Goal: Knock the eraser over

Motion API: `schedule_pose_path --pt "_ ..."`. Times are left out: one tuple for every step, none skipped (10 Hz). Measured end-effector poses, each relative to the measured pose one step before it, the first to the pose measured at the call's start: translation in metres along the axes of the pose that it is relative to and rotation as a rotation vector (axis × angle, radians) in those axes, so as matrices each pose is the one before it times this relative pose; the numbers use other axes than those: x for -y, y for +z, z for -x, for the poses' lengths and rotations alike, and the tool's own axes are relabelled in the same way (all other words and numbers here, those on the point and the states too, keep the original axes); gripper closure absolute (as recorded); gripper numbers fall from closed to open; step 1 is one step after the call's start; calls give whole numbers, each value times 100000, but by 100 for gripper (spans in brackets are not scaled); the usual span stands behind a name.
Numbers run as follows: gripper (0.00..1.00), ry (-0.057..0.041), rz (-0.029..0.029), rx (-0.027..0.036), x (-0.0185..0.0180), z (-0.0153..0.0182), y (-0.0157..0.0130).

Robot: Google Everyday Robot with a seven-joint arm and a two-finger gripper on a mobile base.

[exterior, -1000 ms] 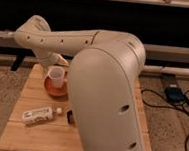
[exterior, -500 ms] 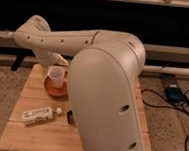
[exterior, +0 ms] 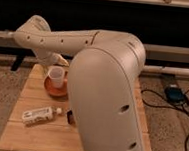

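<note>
White bottle [exterior: 40, 115] lies on wooden table [exterior: 27, 136] near cup [exterior: 55, 76] on orange plate [exterior: 54, 90].

We see nothing shifted: the arm [exterior: 66, 39] keeps its reach toward the upper left, and the gripper stays open above the pale cup, left of centre.

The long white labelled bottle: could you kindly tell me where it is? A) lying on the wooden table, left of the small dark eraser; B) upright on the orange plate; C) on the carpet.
A: the long white labelled bottle lies flat on the wooden table beside the small dark eraser; the jaws are farther back, by the pale cup on the orange plate.
</note>
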Motion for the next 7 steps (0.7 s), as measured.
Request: schedule_pose_path --pt "20 -1 -57 -117 44 -76 57" --pt "20 53 -66 -6 120 -116 -11" --pt "20 -151 539 538 48 -518 -42" --pt "20 -191 1092 663 -154 -1381 -91" --pt "20 -182 1126 136 -231 -1432 -25" --pt "20 212 1845 405 -170 -2346 -178" --pt "20 743 2378 931 -295 -2451 -362"
